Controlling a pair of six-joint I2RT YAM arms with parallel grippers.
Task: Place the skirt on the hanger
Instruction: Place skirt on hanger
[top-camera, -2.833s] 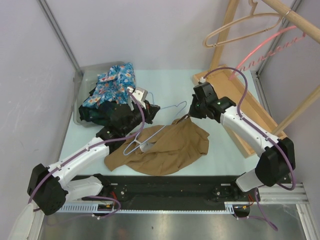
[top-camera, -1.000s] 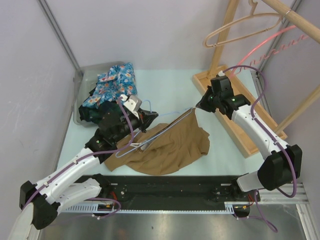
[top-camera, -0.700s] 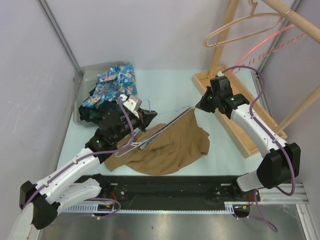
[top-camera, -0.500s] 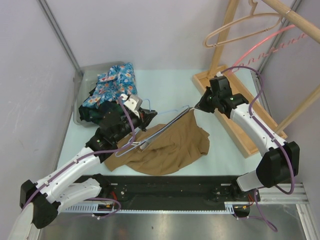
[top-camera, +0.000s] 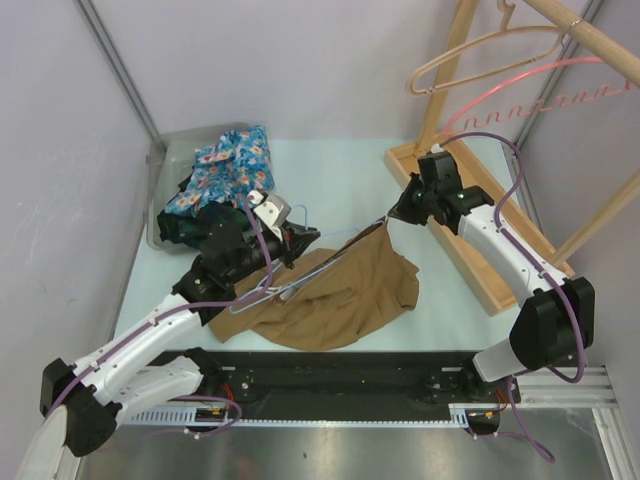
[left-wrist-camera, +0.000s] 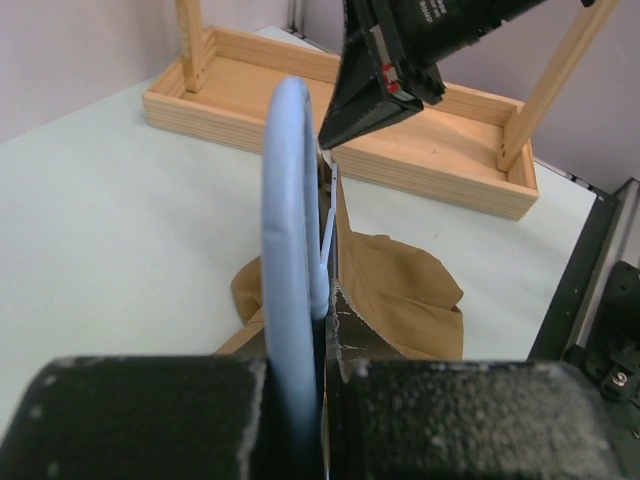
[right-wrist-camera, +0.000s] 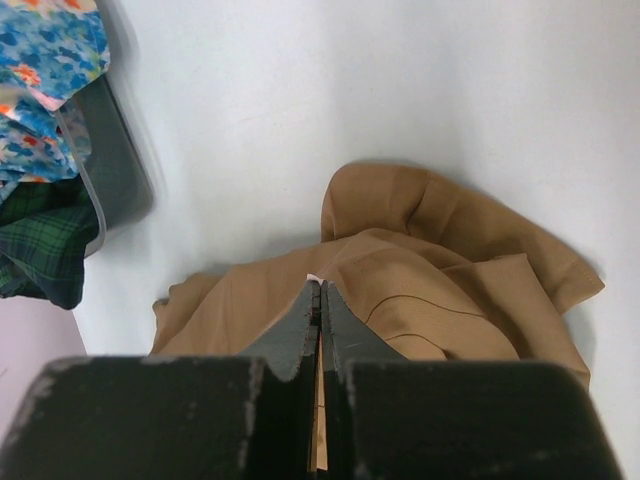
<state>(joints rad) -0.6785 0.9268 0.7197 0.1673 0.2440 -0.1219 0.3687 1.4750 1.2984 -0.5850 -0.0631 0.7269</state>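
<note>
The bin (top-camera: 157, 205) beside the skirt (top-camera: 345, 295) holds flowery and checked clothes (top-camera: 232, 165). The left claw (top-camera: 298, 238) pinches the hanger (left-wrist-camera: 288, 220); the right claw (top-camera: 392, 216) pinches the skirt.

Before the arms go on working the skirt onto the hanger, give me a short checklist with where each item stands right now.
1. Left gripper shut on the blue hanger: ok.
2. Right gripper shut on the edge of the skirt: ok.
3. Held edge raised off the table: ok; the rest lies heaped.
4. Hanger threaded inside the waist: cannot tell.
5. Skirt hanging on the hanger: not ok.
6. Left gripper clear of the clothes bin: ok.
</note>
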